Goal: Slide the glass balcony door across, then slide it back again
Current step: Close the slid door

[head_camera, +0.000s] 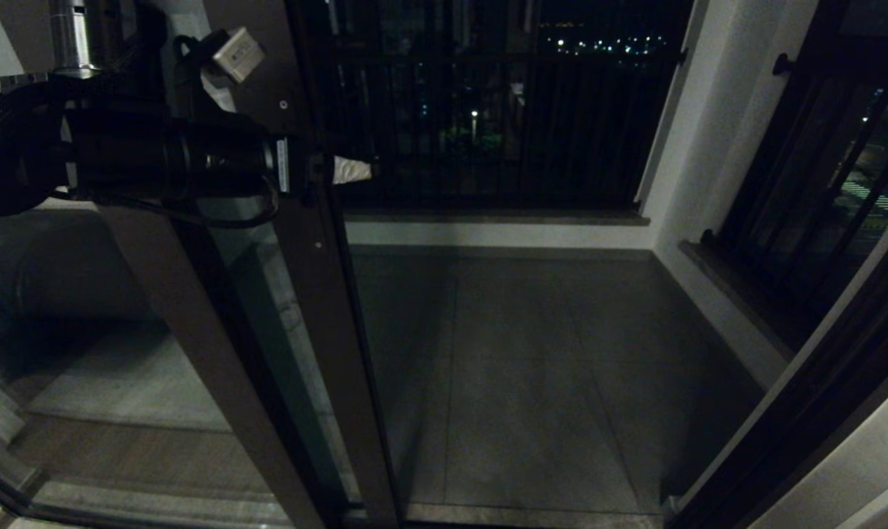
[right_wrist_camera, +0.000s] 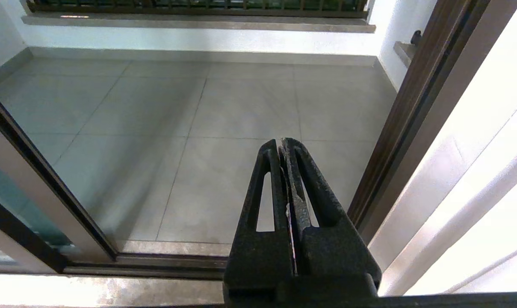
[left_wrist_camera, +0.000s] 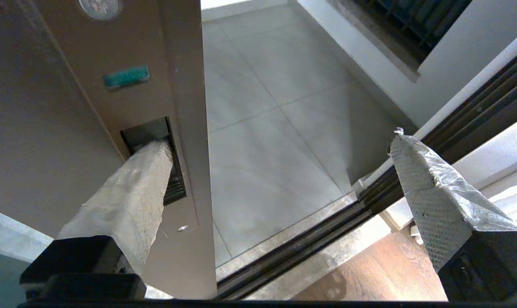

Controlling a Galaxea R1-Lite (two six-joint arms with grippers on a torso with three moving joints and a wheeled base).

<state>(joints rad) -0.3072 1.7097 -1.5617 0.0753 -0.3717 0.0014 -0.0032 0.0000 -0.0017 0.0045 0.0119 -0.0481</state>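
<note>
The left gripper (left_wrist_camera: 279,145) stands spread wide, one taped finger (left_wrist_camera: 134,192) pushed into the handle slot (left_wrist_camera: 153,154) of the glass balcony door (left_wrist_camera: 70,128), the other out over the balcony floor (left_wrist_camera: 275,128). The right gripper (right_wrist_camera: 286,147) hangs pressed together, facing the open doorway.

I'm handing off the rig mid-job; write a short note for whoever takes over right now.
Left gripper: jaws wide open, one finger hooked into the handle slot of the glass balcony door.
Right gripper: jaws shut, parked, pointing at the balcony floor.
Door: its stile stands left of a wide open doorway; door frame at right.
Done: door looks slid open.
Left: probably sliding it back across; keep the finger in the slot.
</note>
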